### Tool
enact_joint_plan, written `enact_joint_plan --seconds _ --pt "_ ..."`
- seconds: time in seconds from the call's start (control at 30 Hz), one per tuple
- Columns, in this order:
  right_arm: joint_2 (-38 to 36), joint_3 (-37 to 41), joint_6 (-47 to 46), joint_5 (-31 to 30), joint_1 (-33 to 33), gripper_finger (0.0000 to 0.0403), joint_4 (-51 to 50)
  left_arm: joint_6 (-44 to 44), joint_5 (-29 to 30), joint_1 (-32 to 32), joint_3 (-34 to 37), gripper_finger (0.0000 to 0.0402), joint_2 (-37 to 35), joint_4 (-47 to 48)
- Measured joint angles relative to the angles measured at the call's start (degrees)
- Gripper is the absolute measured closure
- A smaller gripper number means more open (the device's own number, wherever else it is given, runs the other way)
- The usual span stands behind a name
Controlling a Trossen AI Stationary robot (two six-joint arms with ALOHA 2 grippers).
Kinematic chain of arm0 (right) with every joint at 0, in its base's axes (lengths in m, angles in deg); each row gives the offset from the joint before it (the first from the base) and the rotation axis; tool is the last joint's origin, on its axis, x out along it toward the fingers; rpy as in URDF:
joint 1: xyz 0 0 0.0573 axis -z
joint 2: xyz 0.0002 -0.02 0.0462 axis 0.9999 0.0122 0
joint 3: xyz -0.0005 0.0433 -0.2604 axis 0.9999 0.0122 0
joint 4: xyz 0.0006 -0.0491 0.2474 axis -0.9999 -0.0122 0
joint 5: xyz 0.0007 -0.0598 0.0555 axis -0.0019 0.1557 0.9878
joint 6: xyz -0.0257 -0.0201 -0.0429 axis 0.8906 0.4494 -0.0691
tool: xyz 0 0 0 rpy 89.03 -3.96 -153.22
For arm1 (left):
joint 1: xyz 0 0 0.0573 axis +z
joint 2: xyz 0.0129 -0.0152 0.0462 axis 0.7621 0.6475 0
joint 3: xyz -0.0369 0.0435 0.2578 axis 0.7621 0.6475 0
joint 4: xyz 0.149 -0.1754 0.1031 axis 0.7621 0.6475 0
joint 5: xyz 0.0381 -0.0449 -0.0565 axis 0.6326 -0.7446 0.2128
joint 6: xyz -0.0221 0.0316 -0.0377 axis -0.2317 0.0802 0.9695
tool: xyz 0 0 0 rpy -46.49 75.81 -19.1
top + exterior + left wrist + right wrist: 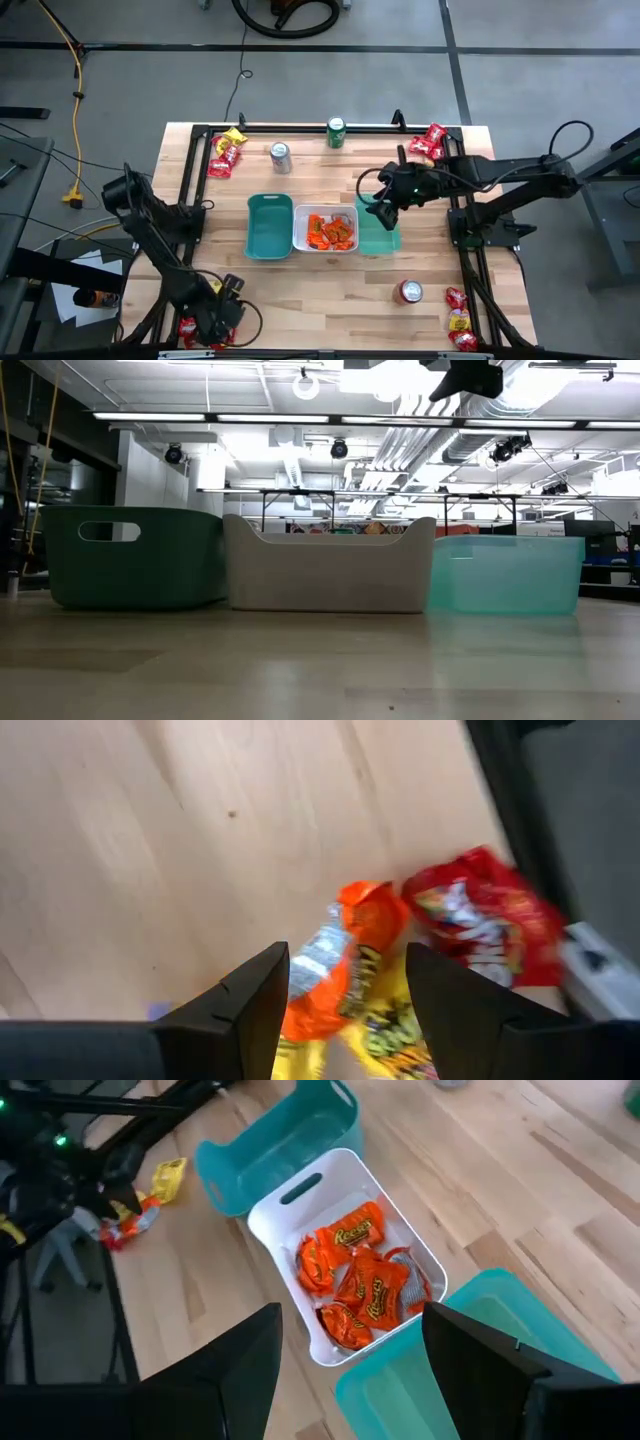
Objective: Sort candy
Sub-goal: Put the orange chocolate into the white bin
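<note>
Candy [350, 980] heaped at near-left table corner, directly under left gripper [345, 995]: orange packet [345, 960] lying between spread fingers, long axis running roughly along the gap, yellow packet [390, 1020] partly beneath it, red packet [485, 925] just beside, outside one finger. Nothing gripped yet. Farther off, white tray [325, 232] at table centre, already holding orange candy. Beyond it, right gripper [383, 198] hovering open and empty over the light teal tray [382, 238] beside the white one. Left arm clearly nearer this heap.

Three trays [270, 226], three soda cans [281, 156], two arms [160, 240], many candy packets [331, 232]
</note>
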Motion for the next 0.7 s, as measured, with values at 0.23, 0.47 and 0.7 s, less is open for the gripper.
enact_joint_plan --seconds 0.23,0.47,0.7 --pt "3.1 0.0 1.1 0.2 -1.6 0.0167 -0.5 -1.0 -0.7 -0.1 0.0 0.0214 2.0 -0.3" --pt "3.4 0.0 5.0 0.2 -1.4 0.0167 -1.9 -0.8 -1.7 0.9 0.0 0.0287 2.0 -3.6" --pt "3.2 0.0 9.6 0.2 -1.3 0.0167 -3.9 3.8 -5.5 4.6 0.0 0.0388 1.8 -5.2"
